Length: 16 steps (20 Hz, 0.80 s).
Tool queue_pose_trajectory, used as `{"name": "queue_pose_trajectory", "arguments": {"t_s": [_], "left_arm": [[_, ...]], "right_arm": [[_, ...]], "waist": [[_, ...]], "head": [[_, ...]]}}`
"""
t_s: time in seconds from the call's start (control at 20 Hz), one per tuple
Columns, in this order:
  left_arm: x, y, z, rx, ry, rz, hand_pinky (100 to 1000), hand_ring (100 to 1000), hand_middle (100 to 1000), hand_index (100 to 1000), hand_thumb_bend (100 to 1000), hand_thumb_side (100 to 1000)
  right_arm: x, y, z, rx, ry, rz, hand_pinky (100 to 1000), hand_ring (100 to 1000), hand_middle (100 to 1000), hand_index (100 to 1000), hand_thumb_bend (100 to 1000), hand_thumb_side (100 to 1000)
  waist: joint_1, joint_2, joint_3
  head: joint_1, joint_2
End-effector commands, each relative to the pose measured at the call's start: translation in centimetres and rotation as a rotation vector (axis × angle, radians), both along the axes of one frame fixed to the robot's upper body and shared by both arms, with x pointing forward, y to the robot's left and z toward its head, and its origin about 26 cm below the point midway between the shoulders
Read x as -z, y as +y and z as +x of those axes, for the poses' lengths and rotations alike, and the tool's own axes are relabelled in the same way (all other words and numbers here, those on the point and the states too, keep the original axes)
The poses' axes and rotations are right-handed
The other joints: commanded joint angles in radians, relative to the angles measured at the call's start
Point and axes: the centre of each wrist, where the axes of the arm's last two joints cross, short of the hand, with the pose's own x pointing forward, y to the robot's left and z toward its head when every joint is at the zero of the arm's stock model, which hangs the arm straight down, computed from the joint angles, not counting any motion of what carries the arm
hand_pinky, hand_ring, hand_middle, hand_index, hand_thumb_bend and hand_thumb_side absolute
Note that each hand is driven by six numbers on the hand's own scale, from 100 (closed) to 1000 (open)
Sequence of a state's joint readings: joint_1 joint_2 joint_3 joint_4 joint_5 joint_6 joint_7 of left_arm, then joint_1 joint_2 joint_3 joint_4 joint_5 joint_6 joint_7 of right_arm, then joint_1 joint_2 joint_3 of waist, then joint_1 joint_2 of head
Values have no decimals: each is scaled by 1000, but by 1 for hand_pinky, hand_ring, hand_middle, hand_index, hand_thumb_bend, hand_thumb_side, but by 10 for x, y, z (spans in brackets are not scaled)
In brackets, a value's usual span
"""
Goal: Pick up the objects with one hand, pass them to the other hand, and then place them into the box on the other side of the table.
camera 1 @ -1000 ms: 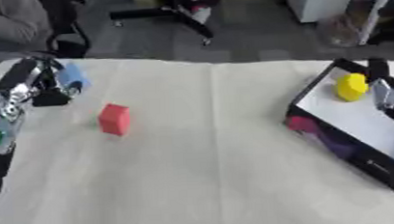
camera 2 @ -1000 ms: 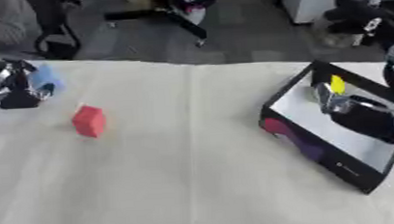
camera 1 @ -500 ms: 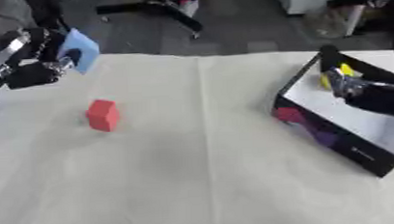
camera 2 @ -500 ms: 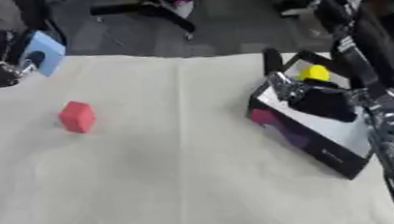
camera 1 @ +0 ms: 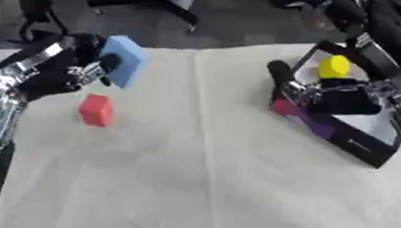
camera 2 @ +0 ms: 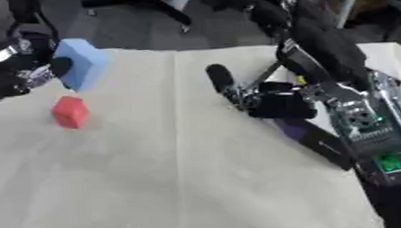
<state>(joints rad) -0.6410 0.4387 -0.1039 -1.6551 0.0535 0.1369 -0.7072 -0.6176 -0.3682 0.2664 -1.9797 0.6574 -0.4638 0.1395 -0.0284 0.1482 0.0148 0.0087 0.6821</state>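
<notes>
A light blue block (camera 1: 124, 60) is held up off the table at the far left, my left hand (camera 1: 60, 73) shut on it. Below it a red block (camera 1: 96, 109) stands on the cream cloth. At the right stands the black box (camera 1: 358, 147) with a white floor, holding a yellow object (camera 1: 334, 66), with magenta (camera 1: 286, 106) print on the outside of its near wall. My right hand (camera 2: 276, 102) hovers over the box's left edge, fingers stretched toward the middle of the table and holding nothing.
The cream cloth covers the table (camera 1: 207, 184). Office chairs (camera 1: 146, 0) and dark floor lie beyond the far edge. My right forearm (camera 2: 359, 122) with a green light crosses the right side in the right eye view.
My left hand has carried the blue block up and toward the centre. My right hand has come out from the box toward the left. The camera has shifted too.
</notes>
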Motion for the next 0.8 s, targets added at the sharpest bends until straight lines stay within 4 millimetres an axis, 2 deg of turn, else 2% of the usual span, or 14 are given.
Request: {"name": "queue_pose_trajectory", "arguments": {"t_s": [0.05, 0.2, 0.45, 0.8], "left_arm": [[-11, -9, -7, 91, -24, 10, 586, 462, 387, 527, 100, 581], [-12, -16, -9, 146, -25, 17, 589, 464, 387, 527, 100, 582], [-14, -28, -11, 226, -22, 24, 592, 465, 387, 528, 100, 587], [-20, -38, -13, 297, -36, 32, 600, 469, 388, 530, 100, 582]], "right_arm": [[-9, 7, -5, 2, -64, -45, 838, 808, 831, 991, 298, 253], [-10, 12, -6, 14, -81, -60, 845, 814, 834, 994, 341, 293], [-15, 18, -8, 23, -109, -69, 866, 831, 844, 997, 380, 304], [-16, 27, -10, -5, -121, -89, 871, 833, 847, 993, 375, 321]], "waist": [[1, -19, 2], [0, -19, 4], [-2, -19, 6], [-3, -19, 10]], "head": [[1, 1], [1, -2], [1, -7], [-3, -13]]}}
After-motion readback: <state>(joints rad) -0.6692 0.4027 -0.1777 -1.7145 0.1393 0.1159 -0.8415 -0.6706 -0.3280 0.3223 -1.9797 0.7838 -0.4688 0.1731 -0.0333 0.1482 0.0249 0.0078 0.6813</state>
